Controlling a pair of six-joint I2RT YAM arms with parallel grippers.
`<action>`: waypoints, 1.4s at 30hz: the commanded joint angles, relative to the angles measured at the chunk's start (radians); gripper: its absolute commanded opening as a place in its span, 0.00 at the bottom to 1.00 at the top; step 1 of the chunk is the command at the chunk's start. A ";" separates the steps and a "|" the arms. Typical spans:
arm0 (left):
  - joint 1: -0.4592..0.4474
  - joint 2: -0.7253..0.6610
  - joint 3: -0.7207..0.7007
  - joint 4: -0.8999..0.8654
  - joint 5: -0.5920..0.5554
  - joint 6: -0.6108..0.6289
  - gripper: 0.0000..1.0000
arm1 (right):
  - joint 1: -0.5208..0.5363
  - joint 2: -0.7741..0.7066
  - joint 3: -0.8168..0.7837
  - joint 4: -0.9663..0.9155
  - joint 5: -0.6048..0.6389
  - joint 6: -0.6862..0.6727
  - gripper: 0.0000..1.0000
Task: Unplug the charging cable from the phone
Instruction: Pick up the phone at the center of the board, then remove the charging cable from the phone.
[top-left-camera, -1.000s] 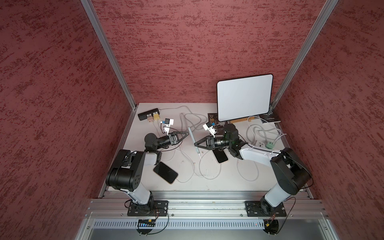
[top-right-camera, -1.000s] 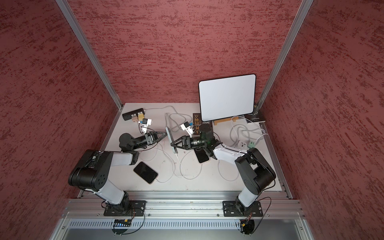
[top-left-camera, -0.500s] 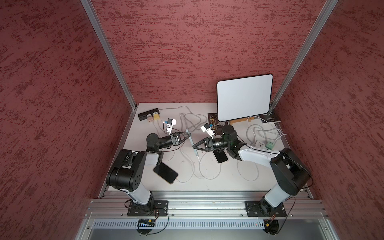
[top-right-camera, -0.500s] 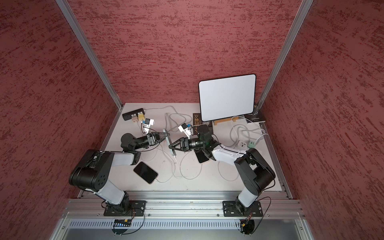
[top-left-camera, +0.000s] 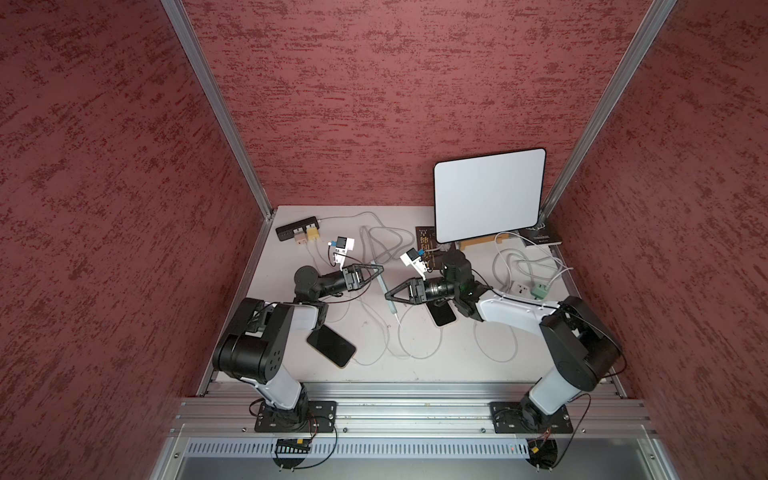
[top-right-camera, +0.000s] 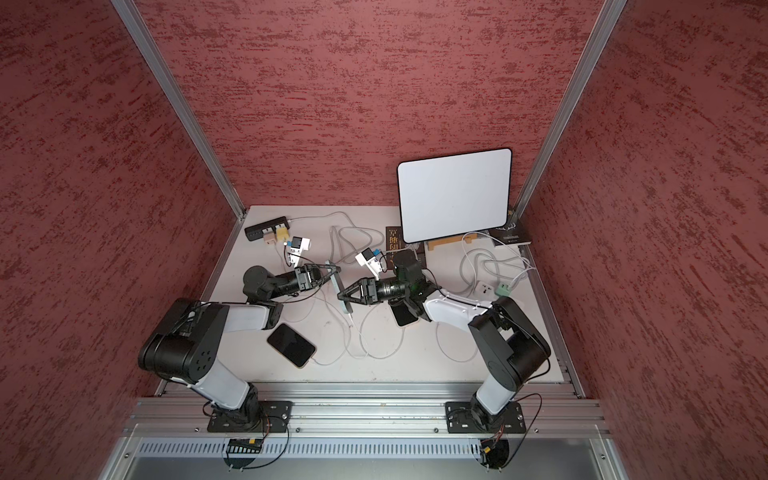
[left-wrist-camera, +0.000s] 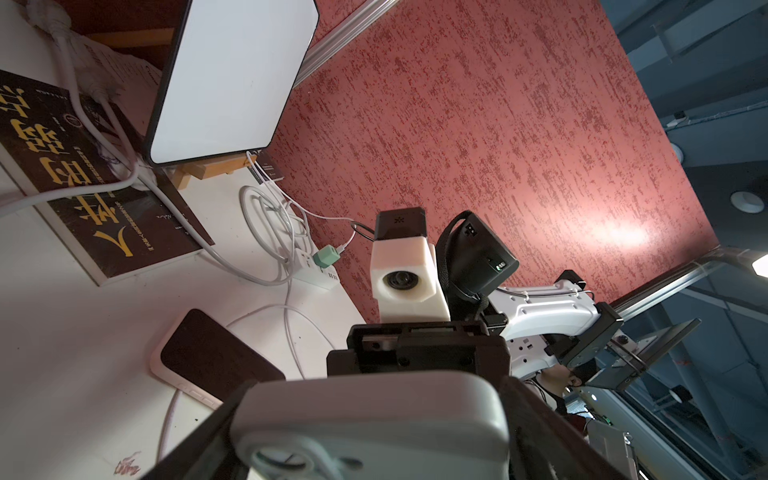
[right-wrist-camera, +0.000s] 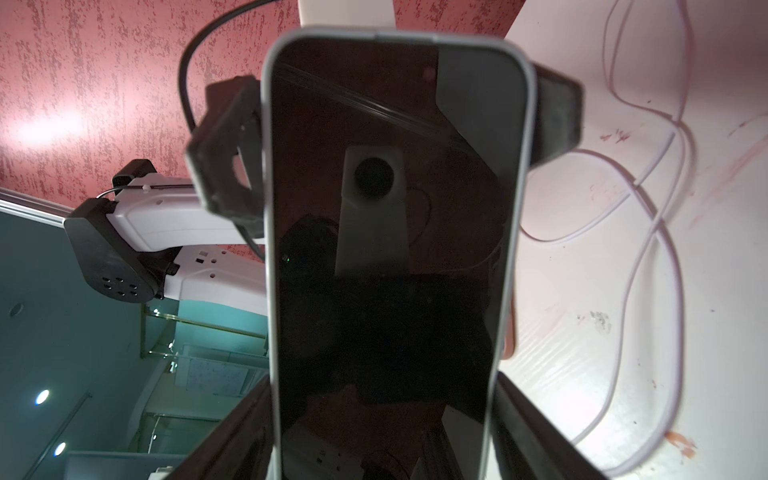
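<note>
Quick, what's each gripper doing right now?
Left gripper: jaws flank the far end of the grey-cased, dark-screened phone; whether it is gripping cannot be told.
Right gripper: closed on that phone's near end.

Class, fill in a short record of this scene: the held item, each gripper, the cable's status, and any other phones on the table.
held item: held phone, on edge
right gripper: shut on the held phone's sides
left gripper: fingers flank the phone's other end; contact unclear
charging cable: appears plugged into the phone's lower end
other phones: black phone and second phone, both lying flat
</note>
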 joint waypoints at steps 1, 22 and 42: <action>-0.006 0.002 0.029 0.025 0.020 -0.001 0.80 | 0.007 -0.022 0.040 -0.002 0.012 -0.038 0.38; 0.040 -0.051 0.030 0.013 0.029 0.018 0.06 | 0.007 -0.070 0.060 -0.285 0.006 -0.313 0.93; 0.096 -0.130 0.011 -0.123 -0.018 0.096 0.00 | 0.063 -0.061 -0.030 -0.309 0.000 -0.436 0.72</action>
